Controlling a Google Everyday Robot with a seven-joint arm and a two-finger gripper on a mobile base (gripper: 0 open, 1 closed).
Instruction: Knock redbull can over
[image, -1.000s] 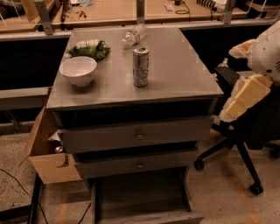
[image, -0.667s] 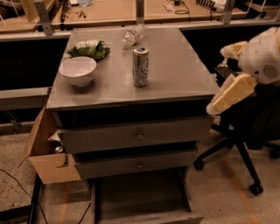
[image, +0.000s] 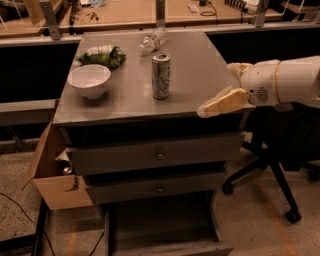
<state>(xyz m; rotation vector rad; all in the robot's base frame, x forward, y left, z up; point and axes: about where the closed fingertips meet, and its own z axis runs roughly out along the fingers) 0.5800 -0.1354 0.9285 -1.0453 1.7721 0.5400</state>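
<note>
The redbull can (image: 160, 75) stands upright near the middle of the grey metal cabinet top (image: 200, 60). It is slim and silver with mottled grey-blue print. My gripper (image: 216, 90) reaches in from the right on a white arm (image: 285, 82), level with the cabinet's front right edge. Its two tan fingers (image: 222, 102) are spread apart and hold nothing. The gripper is to the right of the can, with a clear gap between them.
A white bowl (image: 89, 80) sits at the left of the top, with a green bag (image: 102, 56) behind it. A clear plastic bottle (image: 152, 41) lies at the back. A cardboard box (image: 52, 175) stands at the left of the cabinet, an office chair (image: 270, 165) at the right.
My gripper has moved left and downward, from beside the cabinet's right side to its front right edge, closer to the can. The can has not moved.
</note>
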